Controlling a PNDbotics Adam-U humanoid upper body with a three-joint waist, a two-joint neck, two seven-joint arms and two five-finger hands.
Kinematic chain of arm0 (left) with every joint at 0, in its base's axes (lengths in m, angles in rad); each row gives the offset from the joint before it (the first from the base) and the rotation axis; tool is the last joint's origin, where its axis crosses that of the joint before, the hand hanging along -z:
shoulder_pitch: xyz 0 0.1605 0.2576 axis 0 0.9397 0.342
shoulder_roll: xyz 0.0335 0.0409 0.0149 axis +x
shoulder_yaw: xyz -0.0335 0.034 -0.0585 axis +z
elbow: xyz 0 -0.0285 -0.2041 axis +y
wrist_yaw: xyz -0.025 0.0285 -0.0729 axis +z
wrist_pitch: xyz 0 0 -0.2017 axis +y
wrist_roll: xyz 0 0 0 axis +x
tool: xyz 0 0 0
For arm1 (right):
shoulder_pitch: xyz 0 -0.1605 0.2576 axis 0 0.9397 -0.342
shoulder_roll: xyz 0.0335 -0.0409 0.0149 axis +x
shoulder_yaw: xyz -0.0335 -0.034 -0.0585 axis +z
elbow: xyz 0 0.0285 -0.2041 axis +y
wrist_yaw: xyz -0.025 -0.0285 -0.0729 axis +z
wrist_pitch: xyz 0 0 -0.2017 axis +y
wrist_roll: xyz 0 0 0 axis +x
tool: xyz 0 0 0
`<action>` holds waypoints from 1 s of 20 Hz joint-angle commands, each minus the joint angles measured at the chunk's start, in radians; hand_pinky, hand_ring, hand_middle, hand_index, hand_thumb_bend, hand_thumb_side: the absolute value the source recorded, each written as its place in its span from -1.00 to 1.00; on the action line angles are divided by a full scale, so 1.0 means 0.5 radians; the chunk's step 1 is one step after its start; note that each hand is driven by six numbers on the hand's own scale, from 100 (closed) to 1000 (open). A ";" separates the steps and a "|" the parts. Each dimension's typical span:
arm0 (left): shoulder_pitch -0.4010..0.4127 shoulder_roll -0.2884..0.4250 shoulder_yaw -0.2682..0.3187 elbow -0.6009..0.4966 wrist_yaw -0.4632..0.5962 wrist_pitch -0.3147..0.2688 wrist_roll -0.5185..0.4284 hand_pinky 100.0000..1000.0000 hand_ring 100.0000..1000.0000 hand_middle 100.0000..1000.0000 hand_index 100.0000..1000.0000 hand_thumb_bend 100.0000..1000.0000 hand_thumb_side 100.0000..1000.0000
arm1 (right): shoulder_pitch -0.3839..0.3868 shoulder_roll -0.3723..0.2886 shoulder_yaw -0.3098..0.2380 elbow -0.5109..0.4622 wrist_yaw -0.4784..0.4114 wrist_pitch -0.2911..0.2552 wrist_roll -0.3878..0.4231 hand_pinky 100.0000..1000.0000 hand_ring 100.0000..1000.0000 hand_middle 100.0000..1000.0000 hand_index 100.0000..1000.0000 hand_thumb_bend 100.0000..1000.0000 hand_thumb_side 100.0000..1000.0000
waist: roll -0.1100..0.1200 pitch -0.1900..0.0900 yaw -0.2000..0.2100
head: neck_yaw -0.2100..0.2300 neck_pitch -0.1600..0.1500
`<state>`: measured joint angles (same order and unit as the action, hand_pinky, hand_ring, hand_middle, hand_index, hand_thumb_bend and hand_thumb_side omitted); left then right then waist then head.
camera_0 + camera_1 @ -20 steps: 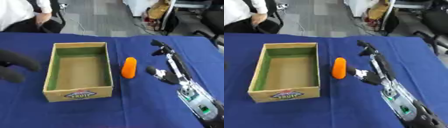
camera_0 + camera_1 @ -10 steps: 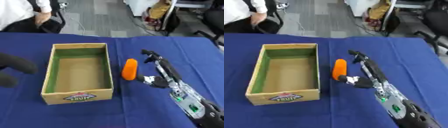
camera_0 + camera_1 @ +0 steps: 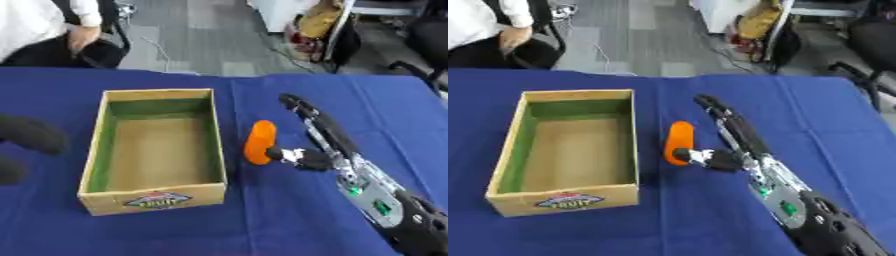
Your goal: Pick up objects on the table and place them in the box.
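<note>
An orange cup stands upside down on the blue worktop [image 3: 262, 220] just to the right of the box [image 3: 154, 197], close to the box's right wall but not touching it as far as can be seen. The box is an open cardboard one with a green inner lining, a brown floor and a fruit label on its near wall; nothing shows inside it.

On the right, the right robot hand [image 3: 308, 131] reaches in from the lower right corner, its fingers [image 3: 715, 107] stretched out straight and pointing up the worktop, lying just to the right of the cup. Its thumb [image 3: 696, 155] is turned leftward, with the tip at the cup's lower end; whether it actually touches cannot be told. The hand is spread, not closed round anything.

At the left edge of the left eye view, the left robot hand [image 3: 26, 137] shows only as dark blurred shapes beside the box, and I cannot tell how it is posed.
</note>
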<state>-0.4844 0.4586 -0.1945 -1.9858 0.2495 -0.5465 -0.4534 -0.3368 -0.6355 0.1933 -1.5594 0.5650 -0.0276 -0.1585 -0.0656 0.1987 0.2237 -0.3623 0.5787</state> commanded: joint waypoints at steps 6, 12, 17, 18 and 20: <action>-0.044 0.010 0.008 -0.028 0.014 -0.007 0.000 0.38 0.27 0.42 0.43 -0.94 0.69 | -0.054 -0.069 0.002 0.040 -0.021 -0.045 -0.005 1.00 0.94 1.00 1.00 0.75 1.00 | 0.007 -0.017 0.004 | -0.040 -0.032; -0.092 -0.022 0.016 -0.028 -0.007 -0.024 0.008 0.38 0.27 0.41 0.41 -0.95 0.68 | -0.115 -0.104 0.012 0.103 -0.075 -0.034 0.032 1.00 0.89 1.00 1.00 0.75 1.00 | 0.014 0.013 0.038 | -0.110 -0.058; -0.126 -0.046 0.008 -0.028 -0.008 -0.024 0.011 0.38 0.27 0.41 0.41 -0.95 0.67 | -0.163 -0.137 0.025 0.168 -0.082 -0.030 0.110 0.98 0.81 1.00 1.00 0.74 1.00 | 0.006 0.038 0.066 | -0.162 -0.078; -0.131 -0.049 0.007 -0.028 -0.008 -0.022 0.011 0.38 0.27 0.41 0.41 -0.95 0.67 | -0.169 -0.143 0.025 0.176 -0.075 -0.030 0.124 0.98 0.81 1.00 1.00 0.74 1.00 | 0.004 0.040 0.070 | -0.166 -0.083; -0.143 -0.057 0.007 -0.028 -0.005 -0.019 0.010 0.38 0.27 0.41 0.41 -0.95 0.67 | -0.180 -0.157 0.021 0.188 -0.058 -0.034 0.139 0.96 0.80 1.00 1.00 0.74 1.00 | 0.001 0.047 0.081 | -0.169 -0.091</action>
<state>-0.5378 0.4270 -0.1943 -1.9858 0.2465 -0.5564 -0.4480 -0.4099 -0.6766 0.2103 -1.4595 0.5315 -0.0434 -0.0961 -0.0676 0.2345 0.2654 -0.4323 0.5481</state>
